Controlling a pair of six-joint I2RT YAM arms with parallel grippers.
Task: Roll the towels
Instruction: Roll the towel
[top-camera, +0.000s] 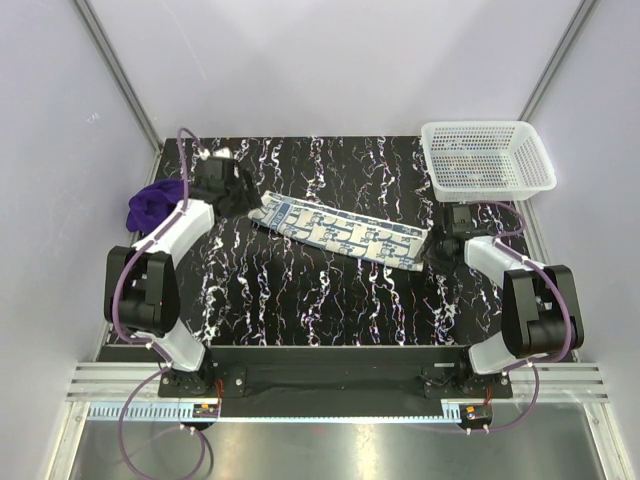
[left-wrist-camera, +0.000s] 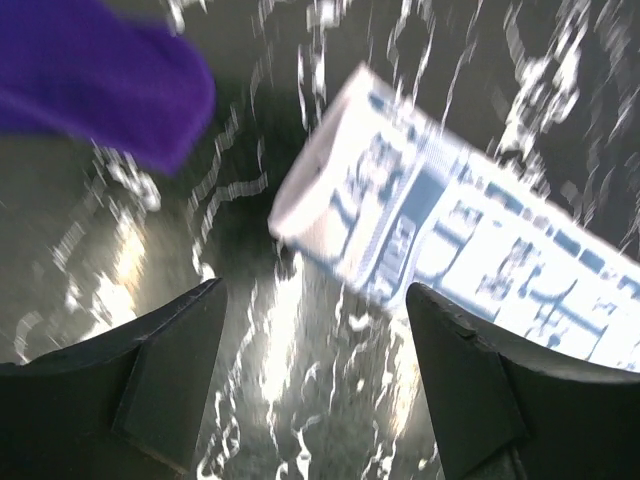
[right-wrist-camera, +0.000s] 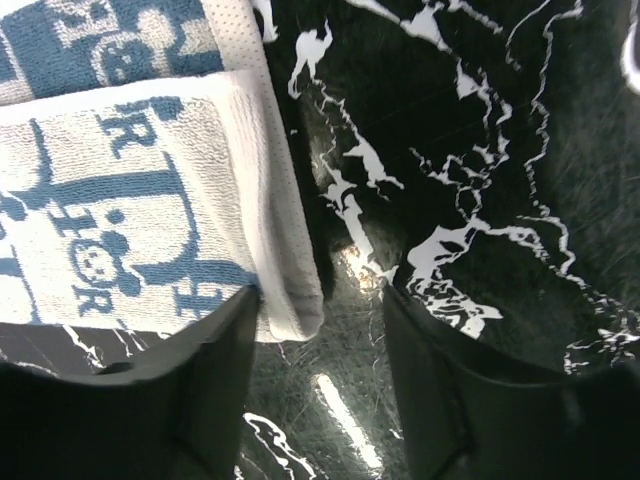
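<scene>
1. The patterned towel (top-camera: 340, 235), white with blue-grey print, lies flat as a long narrow strip across the middle of the black marbled table (top-camera: 300, 300). It slants from the far left towards the near right.
2. In the right wrist view its end (right-wrist-camera: 130, 200) shows layers lying one over the other, with a plain white hem along the edge.
3. The purple towel (top-camera: 150, 205) sits bunched in a heap at the table's left edge, apart from the strip.
4. The left gripper (top-camera: 235, 190) is at the strip's left end. Its wrist camera shows the jaws spread wide (left-wrist-camera: 315, 290) over bare table, with the towel end (left-wrist-camera: 450, 250) just beyond them and the purple cloth (left-wrist-camera: 100, 70) off to the side.
5. The right gripper (top-camera: 445, 245) is at the strip's right end, jaws parted (right-wrist-camera: 320, 300). The hem's corner reaches into the gap beside one finger (right-wrist-camera: 215, 380), unclamped.
6. A white mesh basket (top-camera: 430, 130) stands at the far right corner.
</scene>
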